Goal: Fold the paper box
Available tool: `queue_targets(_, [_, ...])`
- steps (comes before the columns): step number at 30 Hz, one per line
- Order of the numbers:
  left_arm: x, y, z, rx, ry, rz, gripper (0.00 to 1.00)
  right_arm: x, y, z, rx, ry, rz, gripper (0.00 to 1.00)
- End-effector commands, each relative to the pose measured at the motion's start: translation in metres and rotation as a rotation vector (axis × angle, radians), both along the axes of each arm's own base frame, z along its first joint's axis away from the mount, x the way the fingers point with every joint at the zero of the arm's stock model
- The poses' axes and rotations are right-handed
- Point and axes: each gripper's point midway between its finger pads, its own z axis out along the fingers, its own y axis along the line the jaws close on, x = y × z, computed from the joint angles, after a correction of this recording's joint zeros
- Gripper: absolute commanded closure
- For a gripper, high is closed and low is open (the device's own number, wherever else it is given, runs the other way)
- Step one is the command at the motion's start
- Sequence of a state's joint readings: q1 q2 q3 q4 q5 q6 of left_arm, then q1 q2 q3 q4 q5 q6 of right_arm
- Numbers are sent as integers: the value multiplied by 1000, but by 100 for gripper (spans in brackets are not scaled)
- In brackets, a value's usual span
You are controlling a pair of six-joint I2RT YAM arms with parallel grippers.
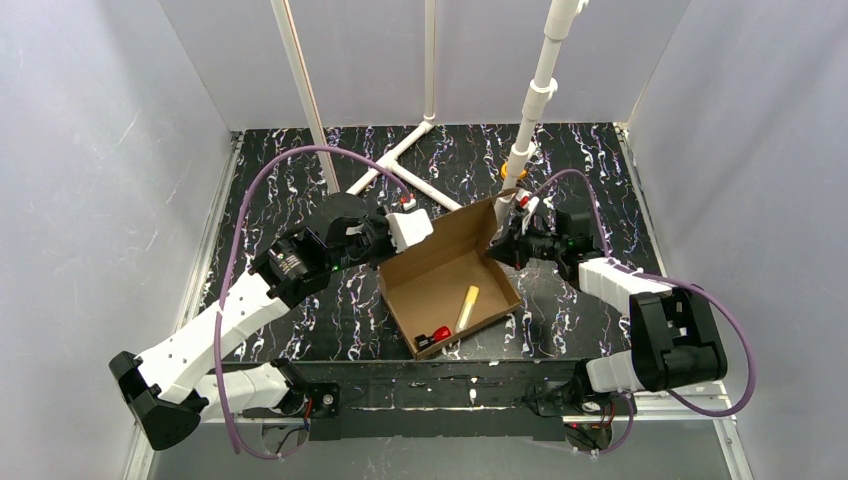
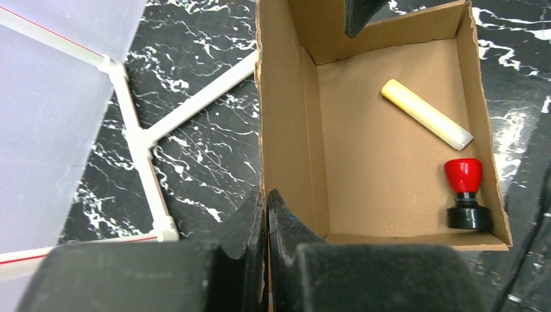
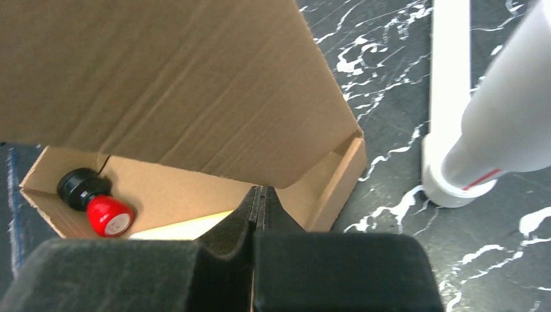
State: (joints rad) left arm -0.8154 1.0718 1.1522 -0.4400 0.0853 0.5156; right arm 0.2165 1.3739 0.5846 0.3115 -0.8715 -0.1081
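The paper box is a brown cardboard tray standing open in the middle of the table, its walls upright. My left gripper is at the far wall near the box's left corner. In the left wrist view it is shut on that wall's top edge, one finger inside and one outside. My right gripper is at the far right corner, shut on the cardboard edge. In the right wrist view a box wall, seen close up, hides much of the inside of the box.
Inside the box lie a pale yellow stick and a red-and-black stamp. A white pipe frame lies behind the box, and an upright white pipe stands by the right gripper.
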Motion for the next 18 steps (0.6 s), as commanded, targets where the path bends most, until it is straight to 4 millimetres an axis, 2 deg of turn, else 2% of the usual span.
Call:
queue_targets(1, [11, -2, 27, 4, -185, -47, 100, 43, 1, 24, 0, -127, -90, 99])
queue_targets(6, [25, 7, 24, 148, -310, -81, 100, 58, 3, 25, -7, -147, -99, 99])
queue_targets(10, [29, 11, 15, 141, -250, -105, 100, 68, 3, 21, -18, -160, -109, 99])
queue_targets(16, [24, 14, -21, 81, -119, -99, 100, 59, 2, 13, -39, -193, -71, 99])
queue_targets(18, [22, 15, -27, 69, -104, -95, 100, 56, 3, 13, -38, -199, -53, 99])
